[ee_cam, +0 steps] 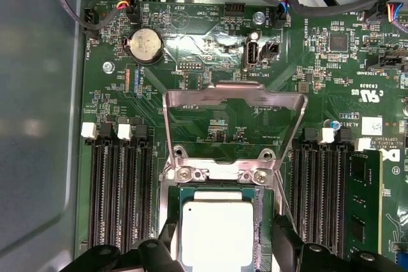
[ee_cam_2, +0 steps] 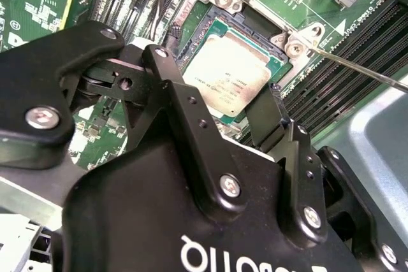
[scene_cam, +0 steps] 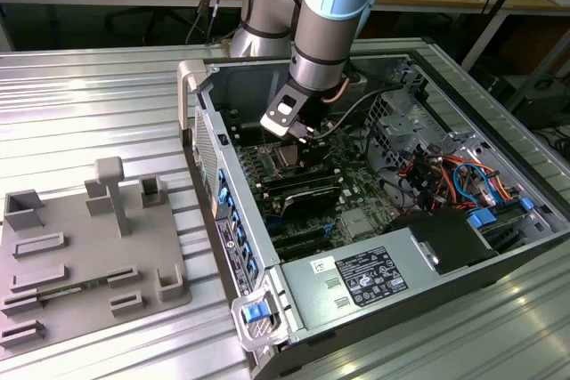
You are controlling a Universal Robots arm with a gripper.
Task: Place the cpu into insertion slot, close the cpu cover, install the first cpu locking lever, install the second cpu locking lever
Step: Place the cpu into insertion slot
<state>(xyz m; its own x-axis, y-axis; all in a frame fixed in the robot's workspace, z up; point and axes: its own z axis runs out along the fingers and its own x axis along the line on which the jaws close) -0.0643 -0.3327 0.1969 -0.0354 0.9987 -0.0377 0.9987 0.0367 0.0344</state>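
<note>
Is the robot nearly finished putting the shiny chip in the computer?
Done: the cpu lies in the insertion slot. In hand: nothing; the open gripper straddles the chip. Left: the cpu cover is flipped back open, and a locking lever sticks out and looks unlatched.

cpu (ee_cam: 217,230) silver, flat in insertion slot (ee_cam_2: 252,25) | cpu cover (ee_cam: 191,95) open
</note>
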